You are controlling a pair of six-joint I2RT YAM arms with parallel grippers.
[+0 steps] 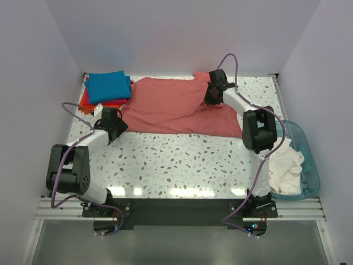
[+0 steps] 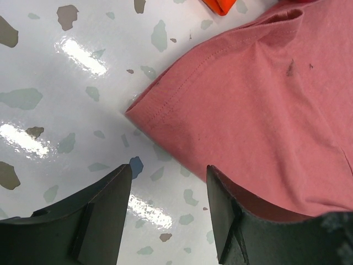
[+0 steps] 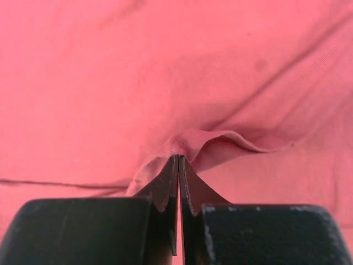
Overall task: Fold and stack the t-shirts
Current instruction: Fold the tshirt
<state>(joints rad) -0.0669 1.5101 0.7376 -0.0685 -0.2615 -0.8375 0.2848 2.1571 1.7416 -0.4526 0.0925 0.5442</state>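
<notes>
Top external: salmon-red t-shirt [image 1: 165,105] spread flat, right edge rumpled.

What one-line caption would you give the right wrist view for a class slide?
Right pincer shut on a pinched-up fold of the large salmon-red cloth t-shirt.

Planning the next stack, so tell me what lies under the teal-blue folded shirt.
Under the teal-blue shirt, edges of a magenta-pink shirt and an orange shirt poke out. Their folded middles, and anything beneath, are covered.
</notes>
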